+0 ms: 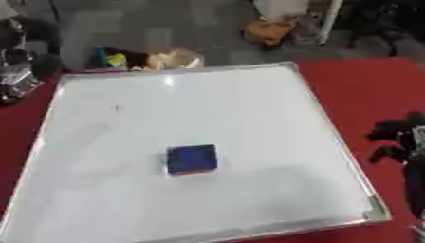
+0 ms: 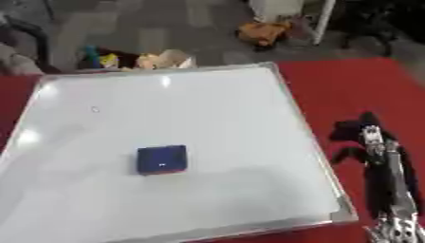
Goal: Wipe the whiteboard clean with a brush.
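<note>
Both eye views look steeply down from head, near, sharing whiteboard.

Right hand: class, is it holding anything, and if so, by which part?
Nothing is held. The right hand sits over the red table beside the whiteboard, apart from the blue brush lying alone on the board.

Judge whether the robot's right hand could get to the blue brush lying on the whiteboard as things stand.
Probably yes. The right hand is over the red cloth beside the whiteboard, and only bare board lies between it and the blue brush.
</note>
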### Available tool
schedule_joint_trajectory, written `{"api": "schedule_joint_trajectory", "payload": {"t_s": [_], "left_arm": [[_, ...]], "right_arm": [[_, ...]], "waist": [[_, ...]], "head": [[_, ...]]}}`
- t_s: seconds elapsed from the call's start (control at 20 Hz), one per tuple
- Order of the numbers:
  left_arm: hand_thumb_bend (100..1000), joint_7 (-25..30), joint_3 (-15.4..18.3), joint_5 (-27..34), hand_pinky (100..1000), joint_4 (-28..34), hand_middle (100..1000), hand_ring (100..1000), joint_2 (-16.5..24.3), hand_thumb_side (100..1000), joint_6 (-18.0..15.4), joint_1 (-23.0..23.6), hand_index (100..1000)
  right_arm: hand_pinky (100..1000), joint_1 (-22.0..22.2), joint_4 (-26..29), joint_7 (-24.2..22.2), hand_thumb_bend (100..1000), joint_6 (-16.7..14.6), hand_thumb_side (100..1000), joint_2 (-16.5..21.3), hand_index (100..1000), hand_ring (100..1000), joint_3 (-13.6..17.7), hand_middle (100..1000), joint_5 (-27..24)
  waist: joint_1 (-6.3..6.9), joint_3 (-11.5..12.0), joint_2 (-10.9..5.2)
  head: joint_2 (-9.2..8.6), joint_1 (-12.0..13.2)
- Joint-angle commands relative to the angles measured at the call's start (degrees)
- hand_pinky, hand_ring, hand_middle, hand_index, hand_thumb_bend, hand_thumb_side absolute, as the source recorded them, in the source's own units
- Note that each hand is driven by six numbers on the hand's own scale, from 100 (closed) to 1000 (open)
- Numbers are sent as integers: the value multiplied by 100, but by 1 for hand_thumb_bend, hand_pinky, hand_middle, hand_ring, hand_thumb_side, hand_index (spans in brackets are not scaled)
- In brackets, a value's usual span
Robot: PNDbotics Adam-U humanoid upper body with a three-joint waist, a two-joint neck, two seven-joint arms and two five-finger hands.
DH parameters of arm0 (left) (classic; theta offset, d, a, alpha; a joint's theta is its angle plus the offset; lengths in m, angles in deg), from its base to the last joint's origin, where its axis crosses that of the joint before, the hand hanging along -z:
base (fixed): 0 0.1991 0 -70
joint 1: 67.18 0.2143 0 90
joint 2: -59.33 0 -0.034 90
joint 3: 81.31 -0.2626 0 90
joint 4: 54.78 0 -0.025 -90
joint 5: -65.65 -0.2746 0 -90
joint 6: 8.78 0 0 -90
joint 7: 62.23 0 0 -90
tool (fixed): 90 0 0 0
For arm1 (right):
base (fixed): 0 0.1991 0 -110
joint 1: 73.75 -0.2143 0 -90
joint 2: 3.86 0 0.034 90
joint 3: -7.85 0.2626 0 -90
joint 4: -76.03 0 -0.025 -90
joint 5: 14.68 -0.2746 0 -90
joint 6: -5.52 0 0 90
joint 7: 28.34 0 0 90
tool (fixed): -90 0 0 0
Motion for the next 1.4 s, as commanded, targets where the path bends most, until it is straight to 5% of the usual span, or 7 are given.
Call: {"api": "schedule_joint_trajectory", "payload": {"t_s": [0.05,0.6,1.0,1.4], "left_arm": [[646,448,-283,-661,524,-159,648,802,174,541,-40,-376,790],[633,1369,-1242,-2579,568,-1099,696,787,-665,493,-563,-1432,810],[647,1670,-1539,-3267,549,-1898,683,771,-1365,465,-738,-1611,808],[641,1709,-1600,-3595,519,-2251,653,754,-1625,438,-850,-1548,787]], "right_arm": [[329,-60,123,-32,100,-7,950,170,610,587,1,506,-33],[329,-98,123,-98,100,-24,948,193,610,587,-51,506,-77],[329,-122,123,-131,100,-29,946,178,610,586,-73,505,-102],[329,-129,123,-142,100,-28,949,164,610,586,-78,505,-110]], "waist": [[10,-27,-115],[8,-153,-136],[-26,-214,-130],[-43,-224,-121]], "head": [[-60,11],[-34,46],[-42,68],[-52,58]]}}
